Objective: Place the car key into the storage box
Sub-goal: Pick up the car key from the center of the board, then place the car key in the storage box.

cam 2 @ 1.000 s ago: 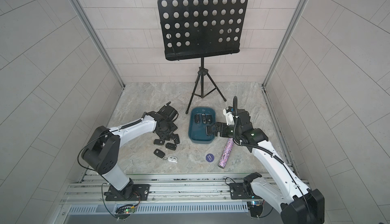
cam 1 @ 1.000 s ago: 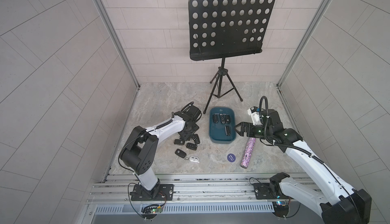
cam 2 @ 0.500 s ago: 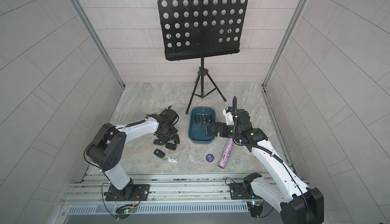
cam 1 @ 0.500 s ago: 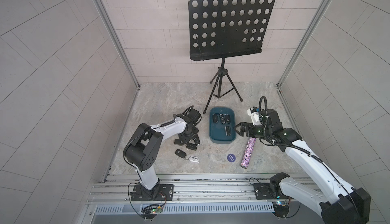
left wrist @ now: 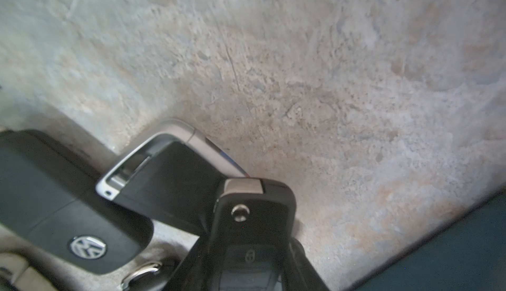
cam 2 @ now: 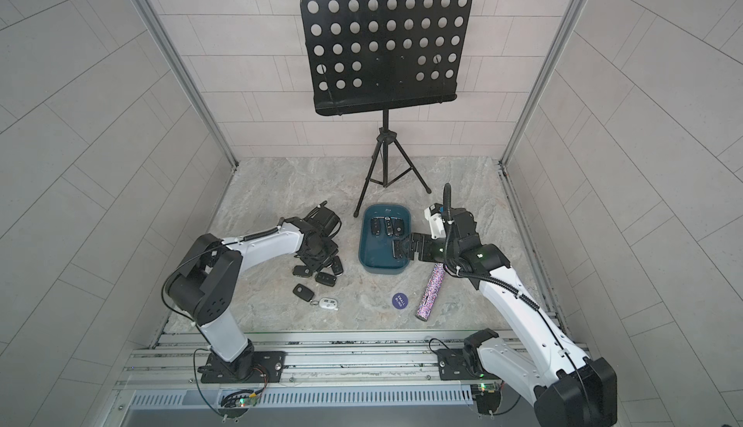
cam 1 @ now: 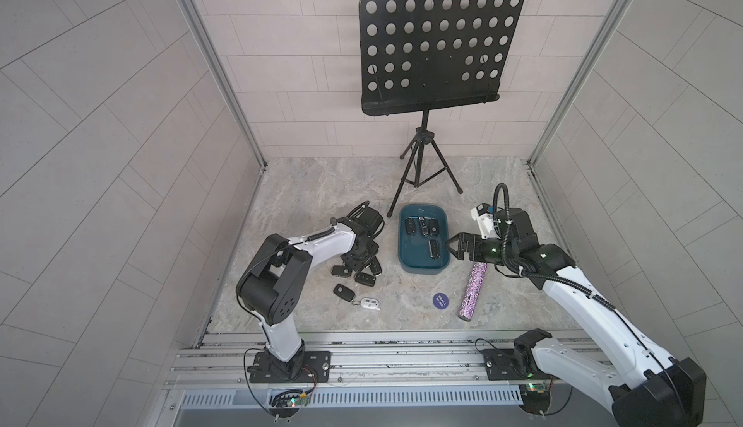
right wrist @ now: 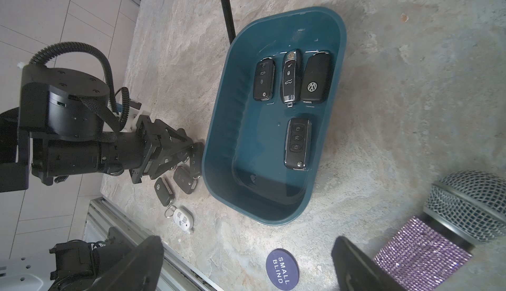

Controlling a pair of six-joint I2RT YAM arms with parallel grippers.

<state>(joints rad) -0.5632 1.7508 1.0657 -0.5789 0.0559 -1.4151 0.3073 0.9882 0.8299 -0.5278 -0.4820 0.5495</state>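
Down among the loose fobs (cam 1: 358,274), the left gripper (right wrist: 191,150) has its fingers (left wrist: 189,270) pressed against both sides of a black car key (left wrist: 254,221). The key pokes out past the fingertips over a silver-edged fob (left wrist: 164,166). Just beyond those tips lies the storage box (cam 1: 422,270), with four keys (right wrist: 297,144) inside. The right gripper (cam 1: 450,249) hangs at the box's right wall, fingers spread wide and empty.

Marbled tabletop (cam 1: 321,188): storage box (cam 1: 414,258) sits between left fingers (right wrist: 178,141) and right fingers (right wrist: 353,262). Loose car keys (cam 1: 365,278) and white remote (cam 1: 370,304) by left fingers. Disc (cam 1: 440,300) and glitter mic (cam 1: 474,288) by right fingers. Tripod (cam 1: 418,172) beyond.
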